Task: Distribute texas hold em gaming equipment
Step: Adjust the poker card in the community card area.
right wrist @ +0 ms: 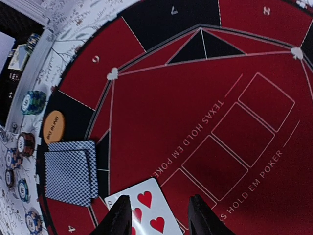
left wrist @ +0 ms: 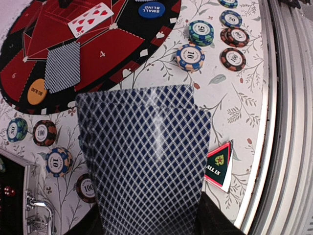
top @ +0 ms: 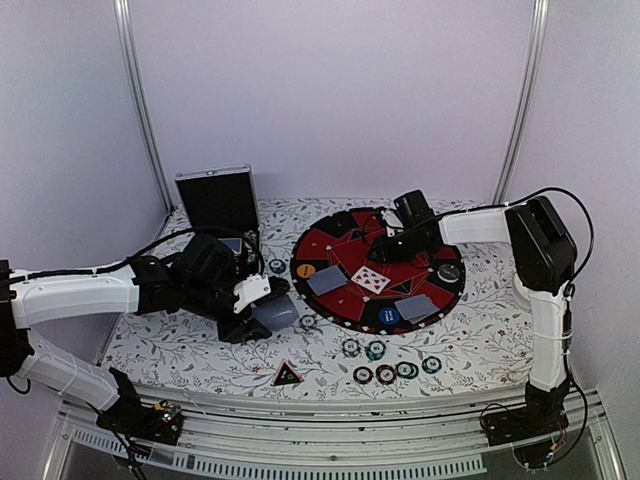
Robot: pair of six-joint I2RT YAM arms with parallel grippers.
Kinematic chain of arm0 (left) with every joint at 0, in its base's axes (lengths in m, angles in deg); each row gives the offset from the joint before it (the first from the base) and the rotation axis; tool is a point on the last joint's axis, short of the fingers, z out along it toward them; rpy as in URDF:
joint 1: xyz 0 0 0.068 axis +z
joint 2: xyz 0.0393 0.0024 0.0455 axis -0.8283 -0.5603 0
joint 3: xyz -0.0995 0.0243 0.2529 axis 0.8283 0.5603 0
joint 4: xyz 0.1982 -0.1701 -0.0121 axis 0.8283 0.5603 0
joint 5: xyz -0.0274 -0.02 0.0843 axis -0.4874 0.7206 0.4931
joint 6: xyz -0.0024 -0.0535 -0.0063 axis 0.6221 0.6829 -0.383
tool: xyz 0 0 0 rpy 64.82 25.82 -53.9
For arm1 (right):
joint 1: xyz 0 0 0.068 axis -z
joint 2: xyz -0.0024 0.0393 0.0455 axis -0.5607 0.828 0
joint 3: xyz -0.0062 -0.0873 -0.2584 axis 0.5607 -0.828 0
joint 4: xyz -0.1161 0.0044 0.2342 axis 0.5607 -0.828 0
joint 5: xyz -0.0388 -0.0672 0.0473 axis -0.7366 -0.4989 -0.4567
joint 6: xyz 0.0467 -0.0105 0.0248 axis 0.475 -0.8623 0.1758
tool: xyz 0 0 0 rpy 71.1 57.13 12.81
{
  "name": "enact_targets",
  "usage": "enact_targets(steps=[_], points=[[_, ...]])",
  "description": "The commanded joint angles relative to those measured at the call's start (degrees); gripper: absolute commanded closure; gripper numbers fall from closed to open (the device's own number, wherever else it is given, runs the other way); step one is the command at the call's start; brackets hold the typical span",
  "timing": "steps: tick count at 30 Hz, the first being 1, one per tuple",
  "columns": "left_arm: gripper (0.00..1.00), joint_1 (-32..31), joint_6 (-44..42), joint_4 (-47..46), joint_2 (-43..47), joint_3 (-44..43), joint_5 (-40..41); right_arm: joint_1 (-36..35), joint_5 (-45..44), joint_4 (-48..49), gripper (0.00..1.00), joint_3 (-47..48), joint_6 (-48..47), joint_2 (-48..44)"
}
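Clamping two cards, left tool hovers; right tool gapes above one face-up card.

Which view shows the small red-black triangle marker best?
Left wrist: the triangle is close enough to read ALL IN, though the playing cards hide one edge. Top external shows it whole but tiny. Right wrist does not show it.

A fan of blue-diamond-backed cards stands close to the camera, its top edge meeting the round red-and-black mat. On the mat lie a face-up hearts card, a face-down card, an orange button and a blue "SMALL BLIND" button. Right of the mat, on the table, sit a teal chip stack and a blue 10 chip. Further below-right lies the "ALL IN" triangle.
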Motion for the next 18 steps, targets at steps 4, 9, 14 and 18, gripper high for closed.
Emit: enact_targets(steps=[4,9,14,18], points=[[0.49,0.87,-0.04,-1.12,0.60,0.53,-0.54,0.27,-1.49,-5.20,0.64,6.30,7.77,6.63],[0.49,0.88,0.02,-1.08,0.24,0.45,-0.48,0.20,-0.09,-6.58,0.78,8.75,7.90,10.32],[0.49,0.86,-0.04,-1.10,0.35,0.45,-0.22,-0.37,2.18,-7.65,0.92,9.36,7.74,12.04],[0.49,0.93,-0.05,-1.16,0.21,0.41,-0.35,-1.05,2.90,-8.58,0.96,9.09,7.07,12.17]])
